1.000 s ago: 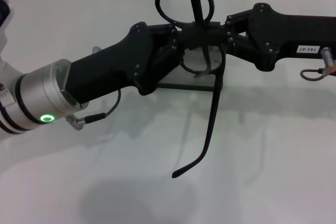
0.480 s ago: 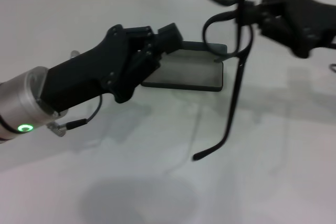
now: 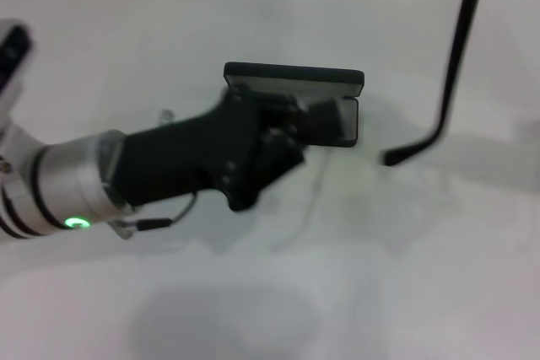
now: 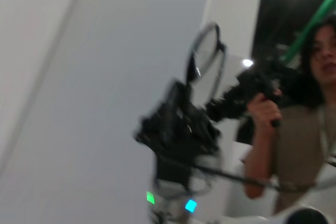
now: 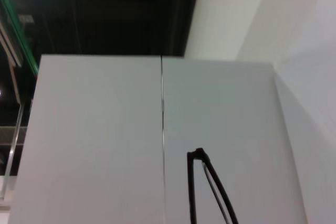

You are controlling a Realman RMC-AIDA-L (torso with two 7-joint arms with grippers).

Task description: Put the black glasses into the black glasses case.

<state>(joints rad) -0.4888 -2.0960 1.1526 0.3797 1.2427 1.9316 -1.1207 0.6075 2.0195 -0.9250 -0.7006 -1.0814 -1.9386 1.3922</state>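
Note:
The black glasses case (image 3: 295,74) lies open on the white table, its grey lining facing up. My left gripper (image 3: 316,117) reaches in from the lower left and overlaps the case's near part. Of the black glasses, the head view shows only one long temple arm (image 3: 454,50), hanging from the top edge to the right of the case. The left wrist view shows a lens of the glasses (image 4: 207,52) above my blurred right gripper (image 4: 181,121), which holds them high in the air. In the right wrist view a piece of the frame (image 5: 198,182) shows against a wall.
The white table (image 3: 253,292) spreads around the case. The left arm's cable (image 3: 156,223) hangs near its wrist. A person (image 4: 294,108) stands beyond the table in the left wrist view.
My right gripper has carried the glasses up and to the right, out of the head view. My left gripper has swung from the case's left side to over its near part.

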